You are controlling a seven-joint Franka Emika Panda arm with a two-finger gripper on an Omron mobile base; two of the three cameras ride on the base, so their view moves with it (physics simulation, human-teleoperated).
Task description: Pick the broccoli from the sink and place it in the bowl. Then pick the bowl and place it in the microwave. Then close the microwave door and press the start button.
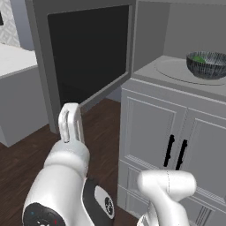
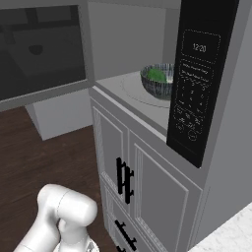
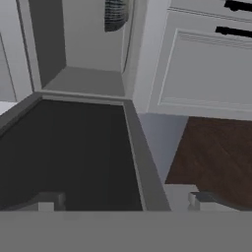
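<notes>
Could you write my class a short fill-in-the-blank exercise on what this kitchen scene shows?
1. The bowl sits inside the ____.
2. The green broccoli lies in the ____.
3. The microwave door stands ____.
4. The gripper has its jaws ____, with nothing between them.

Missing words: microwave; bowl; open; open

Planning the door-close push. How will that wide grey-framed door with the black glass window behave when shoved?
The grey-framed microwave door stands swung wide, so it will likely pivot rather than slide. It looks like a rigid panel, unlikely to flex. The open end effector could skid on the smooth-looking glass; the frame seems safer.
</notes>
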